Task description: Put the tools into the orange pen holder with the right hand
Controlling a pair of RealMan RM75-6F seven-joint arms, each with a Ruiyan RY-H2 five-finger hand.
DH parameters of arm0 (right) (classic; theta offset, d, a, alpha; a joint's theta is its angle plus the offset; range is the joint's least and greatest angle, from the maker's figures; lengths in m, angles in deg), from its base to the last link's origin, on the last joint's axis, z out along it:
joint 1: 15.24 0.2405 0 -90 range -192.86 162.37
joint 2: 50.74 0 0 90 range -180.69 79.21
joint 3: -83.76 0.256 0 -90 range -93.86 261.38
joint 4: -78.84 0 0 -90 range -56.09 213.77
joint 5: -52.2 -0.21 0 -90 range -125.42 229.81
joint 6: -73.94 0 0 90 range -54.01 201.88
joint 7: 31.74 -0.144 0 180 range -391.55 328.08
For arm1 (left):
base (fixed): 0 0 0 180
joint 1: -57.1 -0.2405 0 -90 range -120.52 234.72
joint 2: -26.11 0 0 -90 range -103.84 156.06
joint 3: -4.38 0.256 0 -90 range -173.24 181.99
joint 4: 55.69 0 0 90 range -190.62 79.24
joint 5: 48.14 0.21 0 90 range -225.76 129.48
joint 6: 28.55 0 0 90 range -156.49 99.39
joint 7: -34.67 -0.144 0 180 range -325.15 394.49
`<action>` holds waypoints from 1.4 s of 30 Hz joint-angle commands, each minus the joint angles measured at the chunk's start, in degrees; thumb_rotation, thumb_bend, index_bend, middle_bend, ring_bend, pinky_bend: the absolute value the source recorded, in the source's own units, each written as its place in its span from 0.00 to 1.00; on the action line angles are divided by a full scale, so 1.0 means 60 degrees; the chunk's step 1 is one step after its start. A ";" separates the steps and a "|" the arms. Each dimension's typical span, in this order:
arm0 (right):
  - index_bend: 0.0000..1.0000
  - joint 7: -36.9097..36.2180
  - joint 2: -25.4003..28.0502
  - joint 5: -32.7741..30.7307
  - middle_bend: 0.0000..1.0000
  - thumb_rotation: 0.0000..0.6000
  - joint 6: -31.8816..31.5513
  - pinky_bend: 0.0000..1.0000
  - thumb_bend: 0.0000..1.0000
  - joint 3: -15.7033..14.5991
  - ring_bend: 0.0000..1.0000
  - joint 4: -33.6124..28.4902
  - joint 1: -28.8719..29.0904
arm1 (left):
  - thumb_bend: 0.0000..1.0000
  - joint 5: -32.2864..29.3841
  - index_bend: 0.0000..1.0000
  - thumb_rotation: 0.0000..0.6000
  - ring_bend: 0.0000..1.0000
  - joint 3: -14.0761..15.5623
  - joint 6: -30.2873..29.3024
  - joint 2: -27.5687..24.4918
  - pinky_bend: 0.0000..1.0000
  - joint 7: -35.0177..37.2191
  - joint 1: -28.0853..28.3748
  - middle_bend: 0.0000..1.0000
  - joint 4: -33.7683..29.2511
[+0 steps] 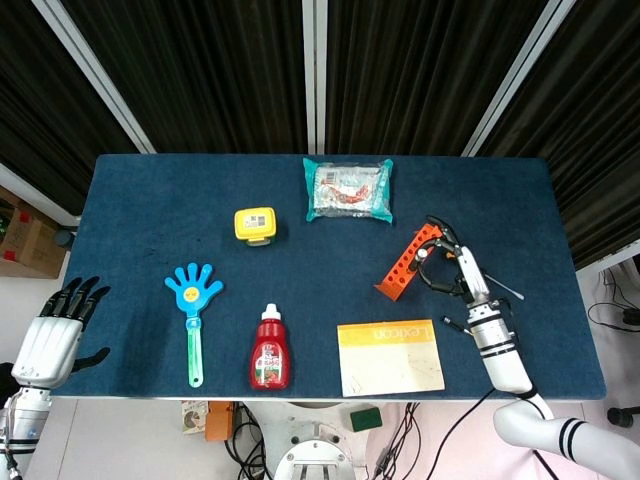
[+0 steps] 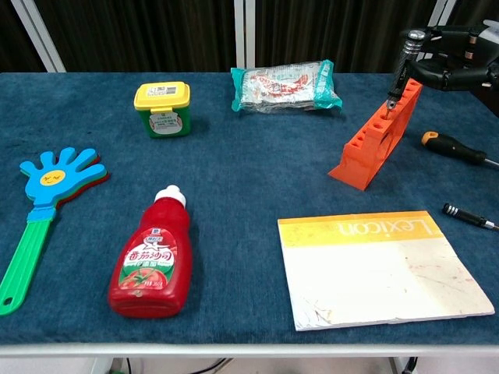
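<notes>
The orange pen holder (image 1: 404, 263) (image 2: 376, 140) stands tilted on the blue table, right of centre. My right hand (image 1: 453, 271) (image 2: 454, 67) hovers at its far end and grips a black-handled tool (image 2: 401, 68) upright, its shaft sunk into a slot of the holder. A black-handled screwdriver (image 2: 447, 146) with an orange end lies on the cloth just right of the holder. A thin black screwdriver (image 2: 466, 216) (image 1: 452, 324) lies nearer the front, beside the notebook. My left hand (image 1: 55, 335) hangs off the table's left front corner, fingers spread and empty.
A yellow-and-white notebook (image 1: 390, 357) lies in front of the holder. A ketchup bottle (image 1: 271, 350), a blue hand clapper (image 1: 192, 300), a yellow-lidded jar (image 1: 255, 224) and a snack packet (image 1: 348, 190) are spread over the middle and left.
</notes>
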 commanded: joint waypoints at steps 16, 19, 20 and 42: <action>0.67 0.0041 -0.0271 0.0064 0.05 1.00 0.0084 0.00 0.41 -0.0071 0.00 0.0395 0.0100 | 0.05 -0.0063 0.15 1.00 0.03 -0.0017 0.0103 -0.0010 0.18 0.0030 0.0048 0.07 0.0004; 0.67 0.0066 -0.0327 0.0024 0.05 1.00 0.0150 0.00 0.41 -0.0060 0.00 0.0438 0.0139 | 0.05 -0.0084 0.15 1.00 0.03 -0.0023 0.0118 -0.0024 0.18 0.0057 0.0054 0.07 0.0008; 0.67 0.0074 -0.0340 0.0015 0.05 1.00 0.0161 0.00 0.42 -0.0058 0.00 0.0439 0.0147 | 0.05 -0.0083 0.15 1.00 0.03 -0.0026 0.0110 -0.0024 0.18 0.0061 0.0053 0.07 0.0011; 0.67 0.0120 -0.0437 -0.0100 0.05 1.00 0.0179 0.00 0.43 -0.0013 0.00 0.0580 0.0129 | 0.05 -0.0158 0.15 1.00 0.03 -0.0046 0.0162 -0.0022 0.18 0.0060 0.0076 0.07 0.0022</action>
